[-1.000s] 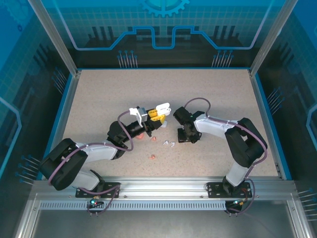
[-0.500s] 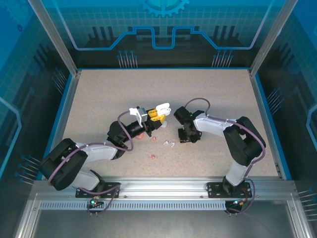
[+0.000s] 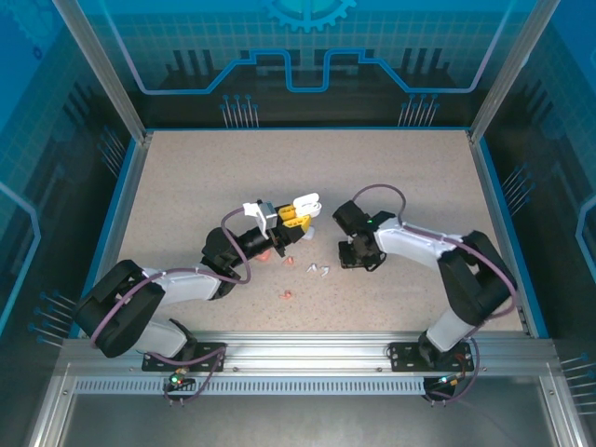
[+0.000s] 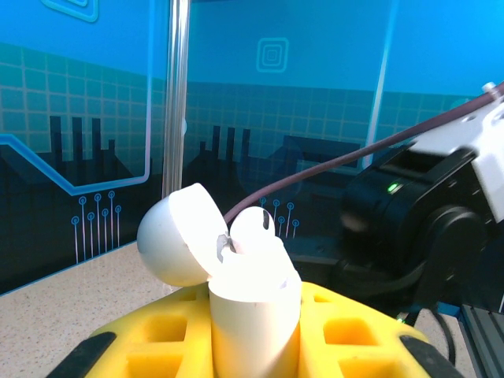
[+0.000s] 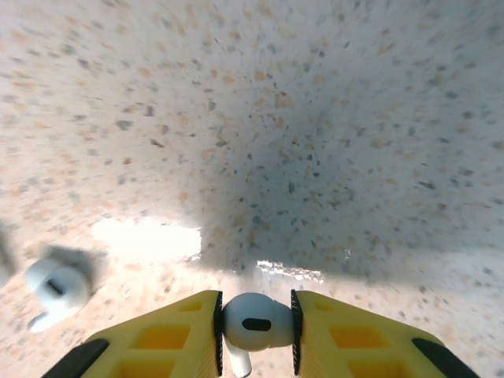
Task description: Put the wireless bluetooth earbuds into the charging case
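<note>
Right end effector (image 5: 253, 316) has closed on white earbud (image 5: 255, 324) (seemingly lifted).

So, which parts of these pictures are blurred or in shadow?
Right wrist view: the white earbud between the yellow fingers is sharp, the loose earbud at left is blurred, a dark shadow lies on the table. Left wrist view: the open case is sharp, the right arm behind soft.

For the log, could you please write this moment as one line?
left tool: holds open case | right tool: holds white earbud
</note>
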Motion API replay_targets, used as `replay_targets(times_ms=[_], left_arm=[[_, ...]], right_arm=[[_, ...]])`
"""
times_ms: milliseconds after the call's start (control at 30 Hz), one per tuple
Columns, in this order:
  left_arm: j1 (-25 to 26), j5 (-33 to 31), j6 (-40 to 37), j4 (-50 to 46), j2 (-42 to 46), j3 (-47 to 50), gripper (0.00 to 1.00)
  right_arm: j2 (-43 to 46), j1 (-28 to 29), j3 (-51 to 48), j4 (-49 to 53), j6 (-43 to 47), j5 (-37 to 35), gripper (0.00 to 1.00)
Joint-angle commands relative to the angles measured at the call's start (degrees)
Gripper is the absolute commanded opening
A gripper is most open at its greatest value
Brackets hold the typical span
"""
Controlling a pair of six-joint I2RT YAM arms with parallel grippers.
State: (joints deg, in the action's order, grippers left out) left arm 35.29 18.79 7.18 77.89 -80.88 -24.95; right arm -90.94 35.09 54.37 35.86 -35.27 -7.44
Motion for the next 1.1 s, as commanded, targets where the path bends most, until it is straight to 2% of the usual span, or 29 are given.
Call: replay_targets(times_ms=[0,233,467,700,1067], left_arm=[[-0.50,-0.76,0.71,2.20,-0.38,-0.53,0.00],[0.59,-2.13,1.61,2.25,-2.95,-1.92,0.00],[3.78,-7.79,-0.63,2.27,-5.80,-3.44,0.00],[7.80,-15.16,-4.46,2.25,-7.65,-4.53,0.00],[13.77,-25.01,-9.84,2.27,-9.72,-6.41,0.00]], right_arm=[[7.66,-0.11,-1.69,-3.30,1.23,-1.53,0.28],[23.36,0.31,-5.93,-12.10,3.62,-1.37,0.28],[35.79,0.55,-7.52,-21.84,6.65,-0.43,0.28],[40.60,2.36,-7.87,-31.27,7.75,0.00,0.28],[40.67,9.05,-10.13,-40.48,9.73,-6.72,0.28]])
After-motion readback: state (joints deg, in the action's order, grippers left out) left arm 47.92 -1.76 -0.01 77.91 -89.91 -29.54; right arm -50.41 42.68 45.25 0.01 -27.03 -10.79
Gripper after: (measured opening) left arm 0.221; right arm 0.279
